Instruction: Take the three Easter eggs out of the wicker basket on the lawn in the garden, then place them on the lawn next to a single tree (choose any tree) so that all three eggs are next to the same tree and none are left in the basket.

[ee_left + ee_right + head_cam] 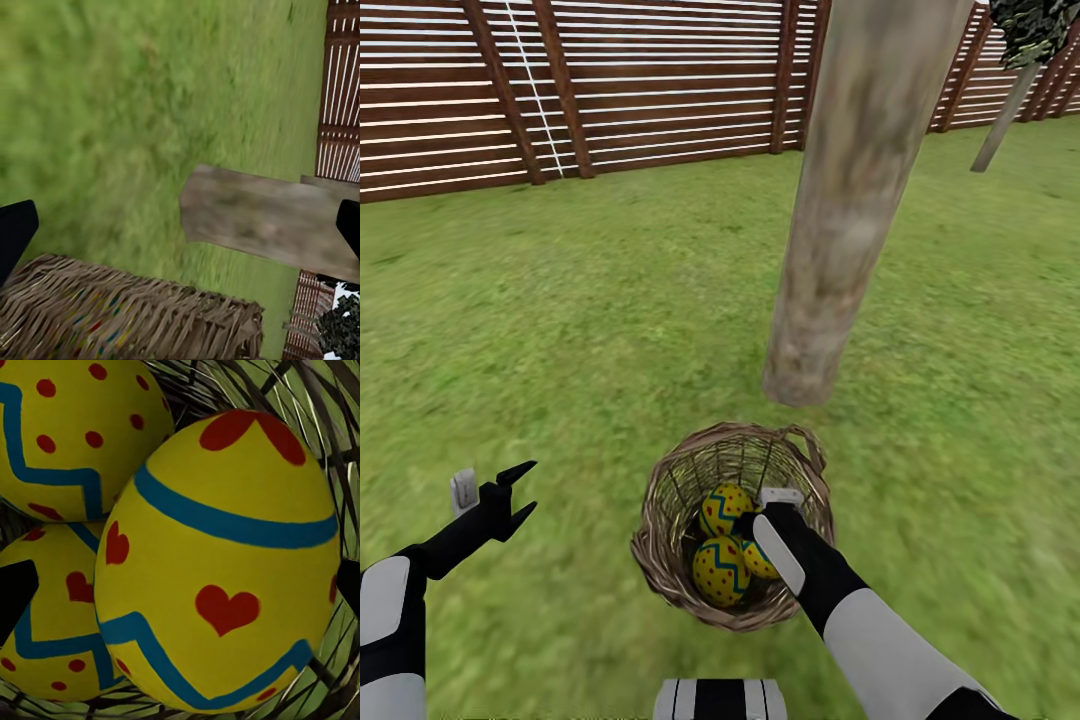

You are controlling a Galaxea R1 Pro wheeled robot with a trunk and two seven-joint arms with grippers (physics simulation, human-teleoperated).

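My right tool (752,528) is down inside the basket (660,500) at lower centre, its tips spread wide on either side of one egg (225,562), not yet gripping. I judge the eggs (722,545) smooth, rigid and apt to slip, so I would pinch across the widest middle. They are yellow with blue bands and red marks. My left tool (512,495) hangs open and empty at lower left. The tree (840,220) stands just behind the basket.

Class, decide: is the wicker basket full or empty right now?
Still full: all three Easter eggs lie inside the wicker basket, with the right gripper lowered among them.
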